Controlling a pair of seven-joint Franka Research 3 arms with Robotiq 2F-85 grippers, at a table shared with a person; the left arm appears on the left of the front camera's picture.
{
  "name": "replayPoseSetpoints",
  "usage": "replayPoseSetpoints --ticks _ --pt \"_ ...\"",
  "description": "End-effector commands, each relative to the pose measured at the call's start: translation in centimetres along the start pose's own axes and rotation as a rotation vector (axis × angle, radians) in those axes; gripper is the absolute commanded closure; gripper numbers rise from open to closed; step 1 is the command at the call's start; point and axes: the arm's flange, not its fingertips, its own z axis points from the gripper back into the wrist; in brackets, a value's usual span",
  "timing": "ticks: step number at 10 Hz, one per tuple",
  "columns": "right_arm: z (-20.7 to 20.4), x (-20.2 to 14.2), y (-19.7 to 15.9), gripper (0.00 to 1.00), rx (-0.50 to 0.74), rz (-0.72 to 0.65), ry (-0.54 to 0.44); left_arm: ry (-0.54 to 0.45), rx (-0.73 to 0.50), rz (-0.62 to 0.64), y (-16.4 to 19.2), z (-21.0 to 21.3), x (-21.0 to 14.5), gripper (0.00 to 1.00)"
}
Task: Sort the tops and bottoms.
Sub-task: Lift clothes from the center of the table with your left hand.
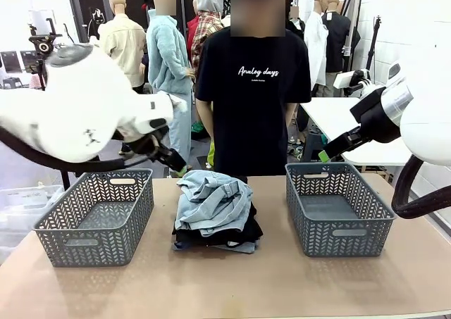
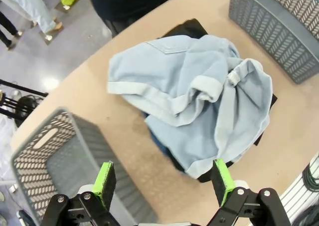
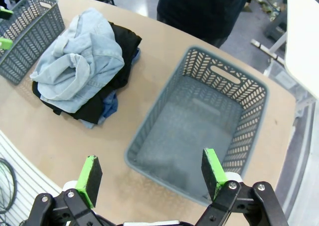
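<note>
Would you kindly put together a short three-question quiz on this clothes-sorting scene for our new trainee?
1. True or false: the left basket already holds a garment.
2. Multiple choice: which item lies topmost between the left basket and the right basket? A) a white top; B) a light-blue denim garment; C) a striped towel.
3. Fill in the blank: the left gripper and the right gripper both stand ___.

Key: 1. False, the left basket is empty. 2. B. 3. Open.
</note>
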Motion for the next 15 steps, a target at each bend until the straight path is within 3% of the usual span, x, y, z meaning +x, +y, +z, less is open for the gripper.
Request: replayPoseSetpoints --ticks 1,5,8,15 --pt "-0.1 0.0 0.0 0.00 0.016 -0.009 -0.007 0.039 -0.004 -0.074 -1.4 -1.3 1.1 0.00" --pt "-0.1 0.0 0.0 0.00 0.016 -0.009 -0.007 0.091 -0.036 -0.269 -4.5 -6.7 1.7 0.00" --pt "-0.1 0.0 0.0 0.00 0.016 -0.009 -0.007 0.129 -0.157 -0.304 -4.9 -8.6 2.1 0.00" --pt "-0.1 0.0 0.0 0.00 0.016 -0.009 -0.007 0.090 -0.132 -0.322 -4.8 -11.9 4.1 0.00"
